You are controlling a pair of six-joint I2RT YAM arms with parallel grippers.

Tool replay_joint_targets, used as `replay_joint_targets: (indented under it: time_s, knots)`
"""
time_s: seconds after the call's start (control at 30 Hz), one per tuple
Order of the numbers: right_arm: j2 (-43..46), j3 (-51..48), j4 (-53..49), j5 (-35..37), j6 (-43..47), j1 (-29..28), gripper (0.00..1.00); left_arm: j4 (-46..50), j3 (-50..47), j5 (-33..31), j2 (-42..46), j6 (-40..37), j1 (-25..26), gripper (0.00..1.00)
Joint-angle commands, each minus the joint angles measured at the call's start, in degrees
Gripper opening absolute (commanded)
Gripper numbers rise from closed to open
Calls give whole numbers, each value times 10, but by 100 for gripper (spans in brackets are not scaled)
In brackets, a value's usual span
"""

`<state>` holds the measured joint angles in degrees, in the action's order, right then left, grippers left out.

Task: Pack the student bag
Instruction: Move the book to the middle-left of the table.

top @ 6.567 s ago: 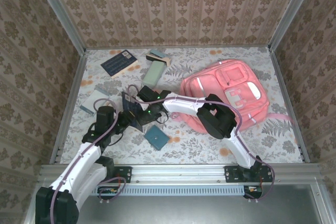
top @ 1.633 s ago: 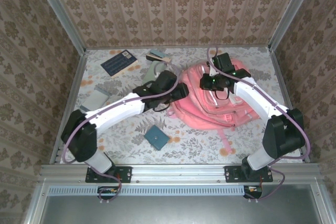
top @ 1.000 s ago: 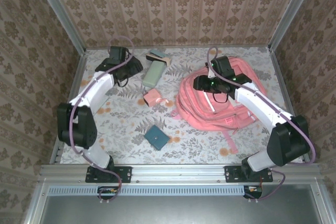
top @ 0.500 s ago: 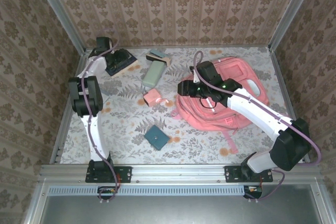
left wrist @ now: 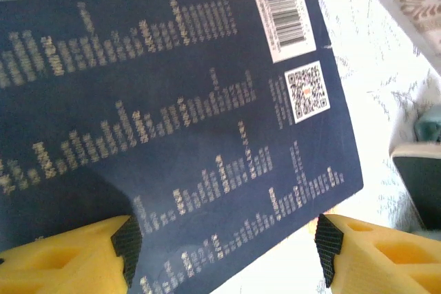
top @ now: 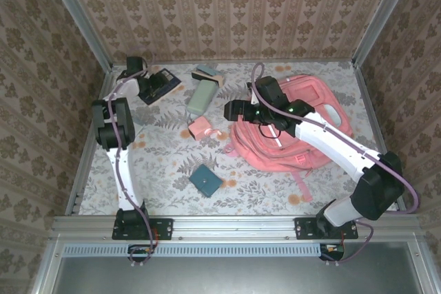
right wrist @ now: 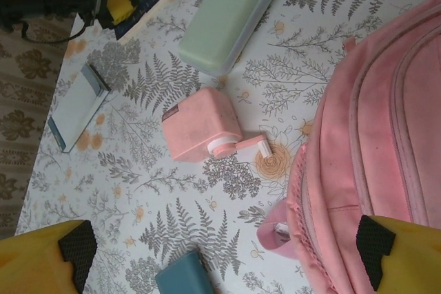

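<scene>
The bag (top: 275, 151) is lying at right, much seemingly unpacked: the left gripper (left wrist: 227, 251) is hovering open over the far-left book (left wrist: 172, 122), the right gripper (right wrist: 226, 249) gaping empty near the box (right wrist: 202, 132).

A mock-up robot test booth: metal frame posts (top: 78, 18), wallpaper panels (top: 234, 12), a floral-covered table (top: 165, 163), and robot arms (top: 331, 142) bolted to a rail (top: 234, 226).

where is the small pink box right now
In the top view the small pink box lies mid-table, just left of the student bag, with the pale green case behind it.
</scene>
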<state>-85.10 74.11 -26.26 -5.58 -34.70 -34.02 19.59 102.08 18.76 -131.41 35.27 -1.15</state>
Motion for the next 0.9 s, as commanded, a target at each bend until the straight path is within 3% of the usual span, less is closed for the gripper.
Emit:
replay_joint_targets:
  time_s: [0.0,0.27,0.4,0.57,0.7,0.87]
  knots:
    - [-15,20,3,-11,12,-3,100,-3,-108,11,52,56,9,72]
    - [-23,11,18,-43,28,-3,100,-108,-374,-16,206,177,75,72]
    - [-28,4,22,-62,34,-3,100,-146,-477,-66,286,254,133,72]
    - [-27,-13,35,-76,31,-4,100,-125,-543,-142,382,319,219,74]
    - [-19,-23,39,-76,27,-8,99,-93,-551,-152,433,305,239,76]
    - [-10,-32,38,-67,21,-18,99,-40,-507,-122,437,168,201,78]
